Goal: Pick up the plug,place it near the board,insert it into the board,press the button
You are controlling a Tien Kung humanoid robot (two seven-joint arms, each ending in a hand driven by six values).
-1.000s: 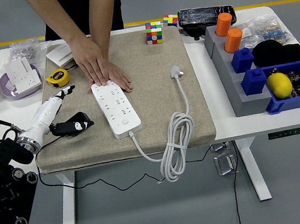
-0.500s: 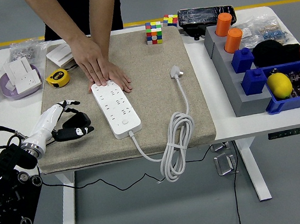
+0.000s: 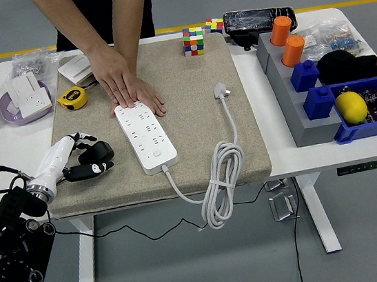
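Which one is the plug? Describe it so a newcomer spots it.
On the beige mat covering the table's middle, look left of the white power strip. The plug lies at the robot's left hand: black and chunky, unlike the white plug on the strip's own cord.

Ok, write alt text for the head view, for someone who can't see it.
The robot's left hand closes on a black plug on a beige mat, left of a white power strip. A person's hands press the strip's far end; its own white plug lies to the right.
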